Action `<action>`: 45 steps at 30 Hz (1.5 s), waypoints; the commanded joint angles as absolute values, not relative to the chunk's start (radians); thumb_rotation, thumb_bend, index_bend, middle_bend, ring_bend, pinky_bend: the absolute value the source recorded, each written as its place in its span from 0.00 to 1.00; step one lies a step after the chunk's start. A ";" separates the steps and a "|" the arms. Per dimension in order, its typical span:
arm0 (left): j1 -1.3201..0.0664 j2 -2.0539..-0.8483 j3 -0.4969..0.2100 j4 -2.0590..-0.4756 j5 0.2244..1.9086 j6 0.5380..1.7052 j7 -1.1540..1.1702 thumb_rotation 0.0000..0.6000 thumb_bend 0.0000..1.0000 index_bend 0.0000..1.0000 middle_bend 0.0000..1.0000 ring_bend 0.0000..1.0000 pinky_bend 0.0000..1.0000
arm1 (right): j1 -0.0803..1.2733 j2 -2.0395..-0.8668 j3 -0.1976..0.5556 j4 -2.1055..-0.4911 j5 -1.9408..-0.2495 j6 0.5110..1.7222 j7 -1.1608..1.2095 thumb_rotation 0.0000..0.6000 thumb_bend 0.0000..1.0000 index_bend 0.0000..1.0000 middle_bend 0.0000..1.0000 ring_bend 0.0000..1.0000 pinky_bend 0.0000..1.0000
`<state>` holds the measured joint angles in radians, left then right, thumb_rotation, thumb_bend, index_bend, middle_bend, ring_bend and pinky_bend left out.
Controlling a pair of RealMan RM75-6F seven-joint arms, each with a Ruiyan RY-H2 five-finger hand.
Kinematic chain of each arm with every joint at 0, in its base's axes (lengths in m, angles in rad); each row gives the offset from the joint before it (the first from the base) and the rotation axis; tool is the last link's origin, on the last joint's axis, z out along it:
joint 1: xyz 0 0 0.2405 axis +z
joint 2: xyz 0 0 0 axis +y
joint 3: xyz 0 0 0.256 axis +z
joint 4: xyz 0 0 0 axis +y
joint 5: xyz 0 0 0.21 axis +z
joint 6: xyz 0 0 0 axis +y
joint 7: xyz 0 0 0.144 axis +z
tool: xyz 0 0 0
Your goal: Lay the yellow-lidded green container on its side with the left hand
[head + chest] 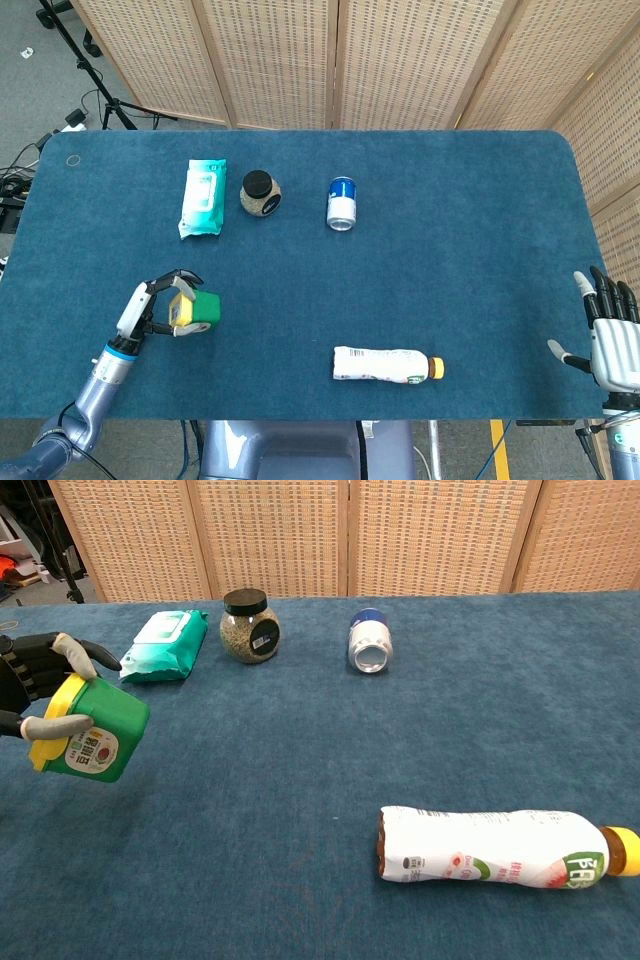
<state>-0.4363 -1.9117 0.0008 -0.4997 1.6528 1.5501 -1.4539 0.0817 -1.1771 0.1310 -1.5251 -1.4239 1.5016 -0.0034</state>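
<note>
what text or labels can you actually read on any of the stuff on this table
None can be read as words.
Green container: round red label, print too small.
White bottle: green logo and small print, blurred.
Jar: dark label, illegible.
Wipes pack: no legible print.
Can: blue and white, no readable text.

Green container (pixel 100 735) w/ yellow lid, red-white label, tipped over sideways, lid pointing left, lower left of head view.

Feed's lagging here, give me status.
Left hand grips green container, tipped sideways, lid toward the hand. Right hand open, idle. Nothing close by.
</note>
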 commanded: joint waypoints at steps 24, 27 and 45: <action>-0.375 -1.955 0.034 -0.344 1.625 1.542 -1.405 1.00 0.00 0.25 0.00 0.00 0.17 | 0.079 -1.172 0.131 -1.532 -1.424 1.504 0.002 1.00 0.00 0.00 0.00 0.00 0.00; -0.353 -1.928 0.033 -0.372 1.628 1.611 -1.398 1.00 0.00 0.24 0.00 0.00 0.17 | 0.078 -1.171 0.131 -1.535 -1.427 1.506 0.004 1.00 0.00 0.00 0.00 0.00 0.00; -0.446 -1.448 0.140 -1.224 1.714 1.397 -0.364 1.00 0.00 0.24 0.00 0.00 0.17 | 0.070 -1.147 0.128 -1.551 -1.441 1.517 0.039 1.00 0.00 0.00 0.00 0.00 0.00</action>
